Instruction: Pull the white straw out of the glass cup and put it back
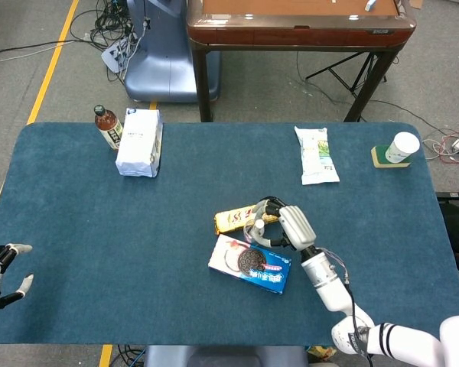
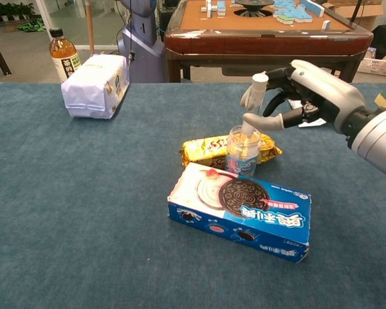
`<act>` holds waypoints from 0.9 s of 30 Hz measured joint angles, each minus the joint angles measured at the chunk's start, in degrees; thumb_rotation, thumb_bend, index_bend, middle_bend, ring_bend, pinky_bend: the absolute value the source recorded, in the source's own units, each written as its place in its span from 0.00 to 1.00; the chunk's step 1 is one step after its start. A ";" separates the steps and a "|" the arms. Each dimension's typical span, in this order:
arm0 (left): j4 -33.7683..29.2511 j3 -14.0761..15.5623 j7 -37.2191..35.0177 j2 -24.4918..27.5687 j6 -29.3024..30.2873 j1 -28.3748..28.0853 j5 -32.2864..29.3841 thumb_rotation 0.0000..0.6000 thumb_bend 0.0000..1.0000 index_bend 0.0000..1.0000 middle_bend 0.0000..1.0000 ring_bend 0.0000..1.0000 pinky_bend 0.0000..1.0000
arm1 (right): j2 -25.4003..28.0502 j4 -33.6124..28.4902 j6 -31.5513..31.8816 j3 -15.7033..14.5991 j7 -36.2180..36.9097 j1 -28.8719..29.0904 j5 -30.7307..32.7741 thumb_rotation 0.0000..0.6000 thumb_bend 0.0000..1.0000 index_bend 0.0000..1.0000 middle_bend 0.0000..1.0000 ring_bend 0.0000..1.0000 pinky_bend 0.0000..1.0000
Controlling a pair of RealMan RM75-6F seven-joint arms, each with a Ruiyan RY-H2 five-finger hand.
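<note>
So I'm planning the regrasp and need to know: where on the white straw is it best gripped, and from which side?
Grip the white straw on the stretch standing above the rim of the glass cup, coming from the robot's right, probably. It stands nearly upright, the cookie box and yellow snack pack crowd the cup's base, and the right hand is already there, fingertips around that part.

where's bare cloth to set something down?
Bare: the wide stretch between the white bag and the cookie box, and right of the robot hand. Crowded: glass cup, yellow snack pack and cookie box bunch mid-table.
</note>
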 measured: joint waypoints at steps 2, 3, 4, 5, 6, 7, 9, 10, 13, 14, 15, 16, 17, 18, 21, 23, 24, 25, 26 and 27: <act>-0.02 0.01 0.00 0.01 -0.07 -0.03 0.01 1.00 0.34 0.30 0.31 0.24 0.40 | 0.40 -0.53 0.12 0.01 0.27 -0.07 -0.15 1.00 0.27 0.72 0.38 0.23 0.36; -0.02 0.01 0.05 0.00 -0.09 -0.04 0.01 1.00 0.34 0.30 0.31 0.24 0.40 | 0.72 -0.91 0.14 0.01 0.37 -0.10 -0.23 1.00 0.23 0.71 0.38 0.22 0.36; -0.03 0.03 0.08 -0.01 -0.09 -0.04 0.03 1.00 0.34 0.30 0.31 0.24 0.40 | 0.99 -1.21 0.12 -0.02 0.41 -0.12 -0.29 1.00 0.21 0.71 0.37 0.22 0.36; -0.05 0.04 0.12 -0.01 -0.10 -0.05 0.04 1.00 0.34 0.30 0.31 0.24 0.40 | 1.25 -1.49 0.08 -0.07 0.42 -0.13 -0.35 1.00 0.19 0.70 0.37 0.22 0.36; -0.05 0.04 0.18 -0.02 -0.11 -0.05 0.04 1.00 0.34 0.30 0.31 0.24 0.40 | 1.63 -1.92 -0.02 -0.18 0.41 -0.16 -0.46 1.00 0.16 0.69 0.37 0.22 0.35; -0.06 0.04 0.25 -0.03 -0.11 -0.05 0.04 1.00 0.34 0.30 0.31 0.24 0.40 | 1.76 -2.07 -0.04 -0.24 0.41 -0.17 -0.52 1.00 0.14 0.68 0.37 0.22 0.35; -0.08 0.07 0.33 -0.06 -0.13 -0.06 0.07 1.00 0.34 0.30 0.31 0.24 0.40 | 2.17 -2.50 -0.11 -0.48 0.49 -0.25 -0.72 1.00 0.12 0.67 0.37 0.22 0.35; -0.07 0.07 0.39 -0.07 -0.14 -0.07 0.05 1.00 0.34 0.30 0.31 0.24 0.40 | 2.34 -2.65 -0.10 -0.57 0.55 -0.30 -0.81 1.00 0.12 0.67 0.37 0.22 0.35; -0.08 0.09 0.50 -0.11 -0.24 -0.10 0.04 1.00 0.34 0.30 0.31 0.24 0.40 | 2.59 -2.86 0.15 -0.66 0.72 -0.51 -0.88 1.00 0.12 0.67 0.37 0.22 0.35; -0.08 0.09 0.58 -0.11 -0.26 -0.10 0.02 1.00 0.34 0.30 0.31 0.24 0.40 | 2.63 -2.87 0.21 -0.64 0.80 -0.55 -0.87 1.00 0.12 0.67 0.37 0.22 0.35; -0.10 0.09 0.63 -0.12 -0.26 -0.11 0.02 1.00 0.34 0.30 0.31 0.24 0.40 | 2.69 -2.87 0.31 -0.59 0.90 -0.59 -0.87 1.00 0.12 0.67 0.37 0.22 0.35; -0.12 0.09 0.66 -0.13 -0.26 -0.11 0.03 1.00 0.34 0.30 0.31 0.24 0.40 | 2.73 -2.88 0.42 -0.54 0.96 -0.61 -0.89 1.00 0.12 0.67 0.37 0.22 0.35; -0.13 0.10 0.71 -0.15 -0.25 -0.11 0.03 1.00 0.34 0.30 0.31 0.24 0.40 | 2.79 -2.91 0.55 -0.50 1.05 -0.64 -0.93 1.00 0.12 0.67 0.37 0.22 0.35; -0.13 0.10 0.76 -0.16 -0.24 -0.11 0.03 1.00 0.34 0.30 0.31 0.24 0.40 | 2.93 -3.04 0.74 -0.43 1.22 -0.68 -1.02 1.00 0.12 0.67 0.37 0.22 0.35; -0.13 0.11 0.89 -0.21 -0.32 -0.15 0.04 1.00 0.34 0.30 0.31 0.24 0.40 | 3.57 -3.75 1.36 -0.24 1.63 -0.82 -1.38 1.00 0.12 0.67 0.37 0.22 0.35; -0.12 0.11 1.03 -0.27 -0.46 -0.20 -0.02 1.00 0.34 0.30 0.31 0.24 0.40 | 4.14 -4.44 1.84 -0.11 1.77 -0.96 -1.65 1.00 0.12 0.67 0.37 0.22 0.35; -0.12 0.12 1.08 -0.28 -0.52 -0.23 -0.03 1.00 0.34 0.30 0.31 0.24 0.40 | 4.62 -5.00 2.21 -0.03 1.82 -1.07 -1.85 1.00 0.12 0.67 0.37 0.22 0.35; -0.14 0.14 1.12 -0.29 -0.56 -0.25 -0.01 1.00 0.34 0.30 0.31 0.24 0.40 | 5.00 -5.47 2.48 0.03 1.83 -1.17 -2.00 1.00 0.12 0.67 0.37 0.22 0.35; -0.15 0.15 1.20 -0.31 -0.56 -0.26 0.01 1.00 0.34 0.30 0.31 0.24 0.40 | 5.43 -5.99 2.76 0.08 1.82 -1.28 -2.15 1.00 0.12 0.67 0.37 0.22 0.35; -0.16 0.16 1.28 -0.33 -0.56 -0.27 0.03 1.00 0.34 0.30 0.31 0.24 0.40 | 6.09 -6.74 3.16 0.13 1.75 -1.45 -2.38 1.00 0.12 0.67 0.37 0.22 0.35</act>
